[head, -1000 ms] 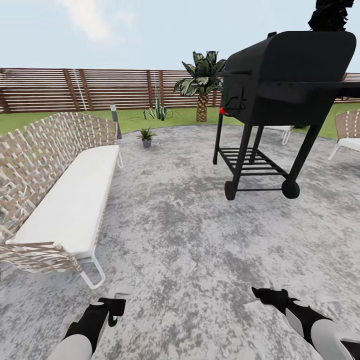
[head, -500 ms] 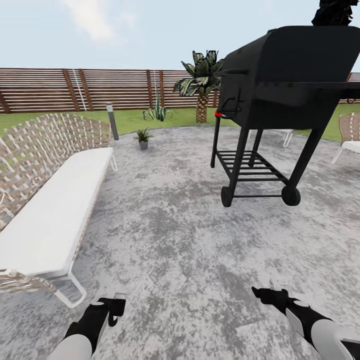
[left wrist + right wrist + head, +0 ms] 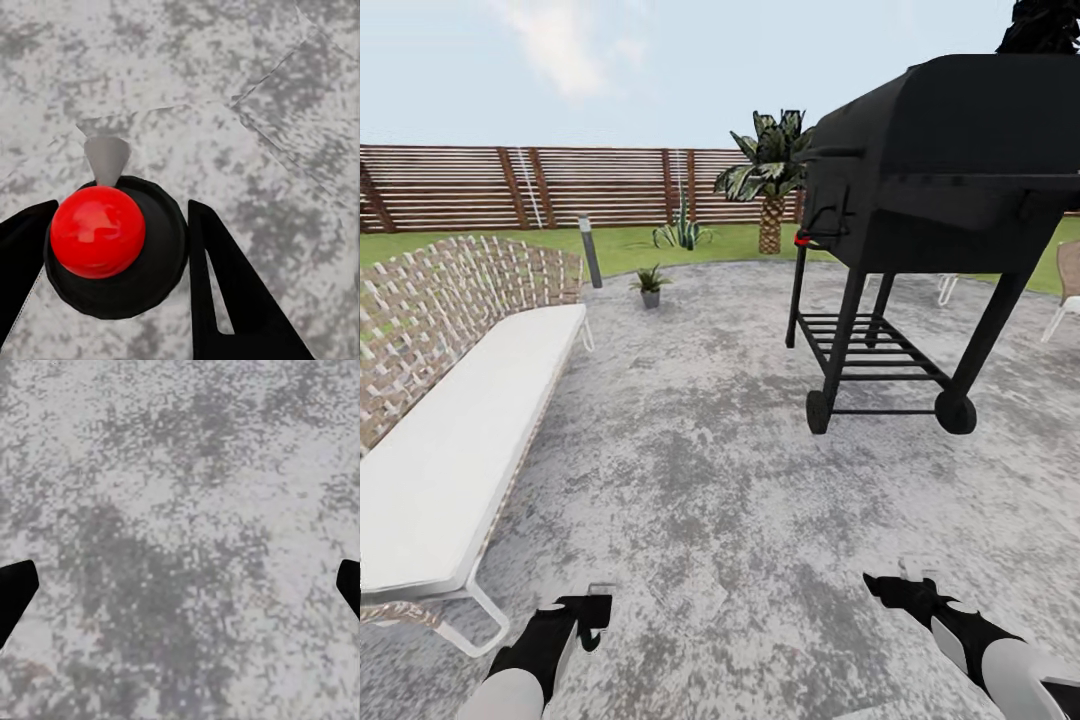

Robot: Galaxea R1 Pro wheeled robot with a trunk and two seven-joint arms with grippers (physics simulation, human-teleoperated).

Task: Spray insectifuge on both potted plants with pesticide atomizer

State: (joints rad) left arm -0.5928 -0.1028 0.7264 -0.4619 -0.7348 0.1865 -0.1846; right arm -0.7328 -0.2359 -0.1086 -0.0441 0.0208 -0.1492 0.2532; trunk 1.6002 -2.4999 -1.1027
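Seen end-on between my left gripper's [image 3: 120,210] fingers, the pesticide atomizer [image 3: 154,259] is a dark round body with a grey nozzle and a red ball on top. Both fingers press its sides. In the head view that gripper [image 3: 585,612] hangs low over the patio with the grey spray head [image 3: 600,592] poking out. My right gripper [image 3: 895,587] is open and holds nothing; its fingertips [image 3: 15,589] stand wide apart over bare paving. One potted plant [image 3: 650,282] stands far ahead at the patio's edge. The other potted plant is out of view.
A woven lounge bench [image 3: 455,420] with a white cushion runs along the left. A black grill [image 3: 920,190] on wheels stands at the right. Beyond are a grey bollard lamp [image 3: 590,250], a spiky potless plant [image 3: 682,232], a palm [image 3: 768,180], lawn and the slat fence [image 3: 480,185].
The whole view has shifted: the bench has slid left and nearer, and the grill sits slightly lower and to the right. Both arms keep the same pose.
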